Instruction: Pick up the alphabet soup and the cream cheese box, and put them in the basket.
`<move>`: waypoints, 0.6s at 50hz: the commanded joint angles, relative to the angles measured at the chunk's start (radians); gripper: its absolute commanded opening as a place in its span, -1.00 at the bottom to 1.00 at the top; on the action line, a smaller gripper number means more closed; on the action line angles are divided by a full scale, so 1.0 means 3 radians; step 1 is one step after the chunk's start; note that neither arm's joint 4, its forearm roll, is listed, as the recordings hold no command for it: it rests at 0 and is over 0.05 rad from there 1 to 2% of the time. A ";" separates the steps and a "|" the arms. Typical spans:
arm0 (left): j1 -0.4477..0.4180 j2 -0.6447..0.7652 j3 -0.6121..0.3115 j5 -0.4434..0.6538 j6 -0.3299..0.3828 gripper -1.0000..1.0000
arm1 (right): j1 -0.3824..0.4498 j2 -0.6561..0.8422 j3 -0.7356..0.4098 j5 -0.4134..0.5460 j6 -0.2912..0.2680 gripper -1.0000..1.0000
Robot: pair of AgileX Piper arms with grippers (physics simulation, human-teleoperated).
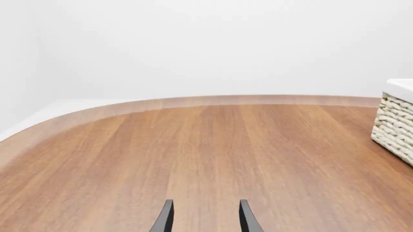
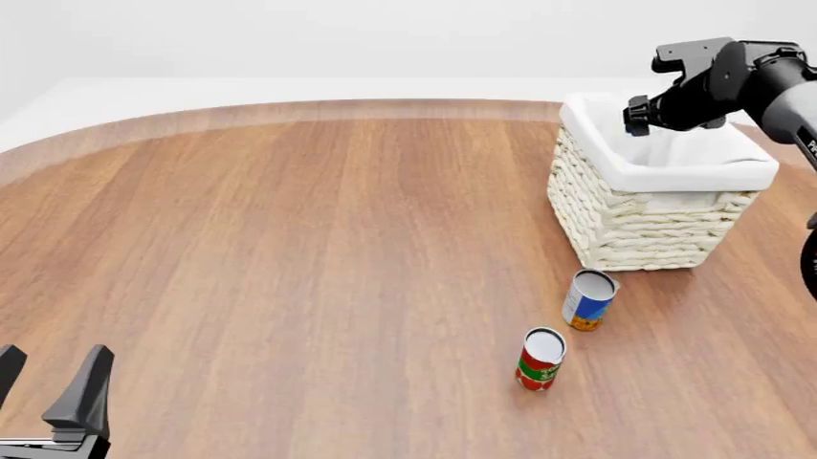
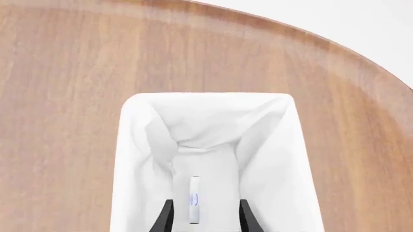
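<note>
One cream cheese box [image 3: 193, 200] stands edge-on lengthwise inside basket [image 3: 139, 159].

The table [image 2: 281, 249] is wood, warm brown with long straight grain and a smooth, faintly satin sheen, paler along its curved far edge. The basket [image 2: 638, 225] at the right is thick cream woven wicker, ropey and rough, lined with soft matt white cloth [image 3: 213, 130] that creases into folds inside. Near it, the alphabet soup [image 2: 588, 299] wears a glossy paper label under a dull silver metal top; the red and green can [image 2: 540, 359] looks alike. The left pincer [image 2: 49, 387] is smooth grey metal.
</note>
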 commanded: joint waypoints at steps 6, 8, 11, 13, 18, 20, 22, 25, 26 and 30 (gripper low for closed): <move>0.0000 0.0000 0.0000 0.0000 0.0000 1.00 | 0.0010 -0.0006 -0.0016 0.0001 0.0084 1.00; 0.0000 0.0000 0.0000 0.0000 0.0000 1.00 | 0.0018 -0.0019 -0.0006 -0.0017 0.0120 1.00; 0.0000 0.0000 0.0000 0.0000 0.0000 1.00 | 0.0028 -0.0056 0.0029 -0.0071 0.0189 1.00; 0.0000 0.0000 0.0000 0.0000 0.0000 1.00 | 0.0040 -0.0098 0.0074 -0.0133 0.0246 1.00; 0.0000 0.0000 0.0000 0.0000 0.0000 1.00 | 0.0094 -0.0181 0.0160 -0.0261 0.0332 1.00; 0.0000 0.0000 0.0000 0.0000 0.0000 1.00 | 0.0092 -0.0222 0.0207 -0.0322 0.0362 1.00; 0.0000 0.0000 0.0000 0.0000 0.0000 1.00 | 0.0103 -0.0268 0.0259 -0.0391 0.0406 1.00; 0.0000 0.0000 0.0000 0.0000 0.0000 1.00 | 0.0112 -0.0295 0.0290 -0.0432 0.0439 1.00; 0.0000 0.0000 0.0000 0.0000 0.0000 1.00 | 0.0106 -0.0308 0.0306 -0.0451 0.0436 1.00; 0.0000 0.0000 0.0000 0.0000 0.0000 1.00 | 0.0101 -0.0394 0.0406 -0.0579 0.0492 1.00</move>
